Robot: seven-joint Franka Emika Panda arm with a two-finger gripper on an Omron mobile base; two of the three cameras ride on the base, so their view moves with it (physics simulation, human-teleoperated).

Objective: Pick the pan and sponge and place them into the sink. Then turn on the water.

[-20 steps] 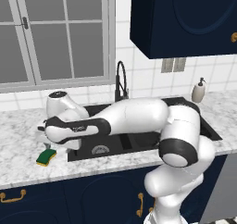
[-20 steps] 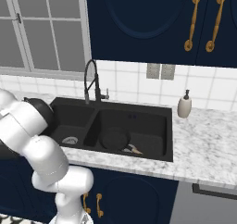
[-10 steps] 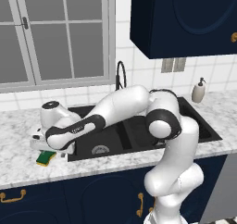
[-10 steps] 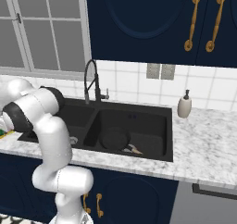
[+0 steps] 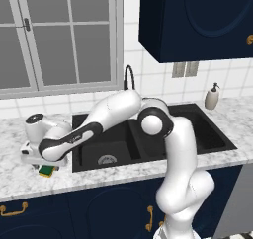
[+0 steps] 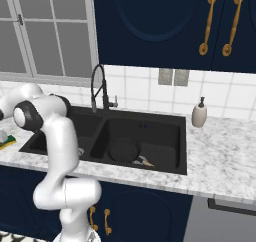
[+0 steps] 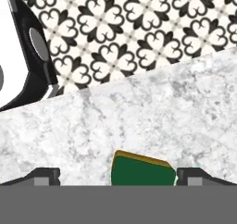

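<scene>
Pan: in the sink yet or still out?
In. The pan lies flat on the floor of the sink's right basin, its handle toward the front wall.

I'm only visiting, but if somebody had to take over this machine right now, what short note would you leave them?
Pincer: open, holding nothing, low over the sponge, one tip on each side.
Sponge: on the marble counter left of the sink, by the front edge.
Pan: already lying in the sink's right basin.
Faucet: no water running.
Done: pan in the sink.
Left: grab the sponge, drop it in the sink, turn on the water.
</scene>
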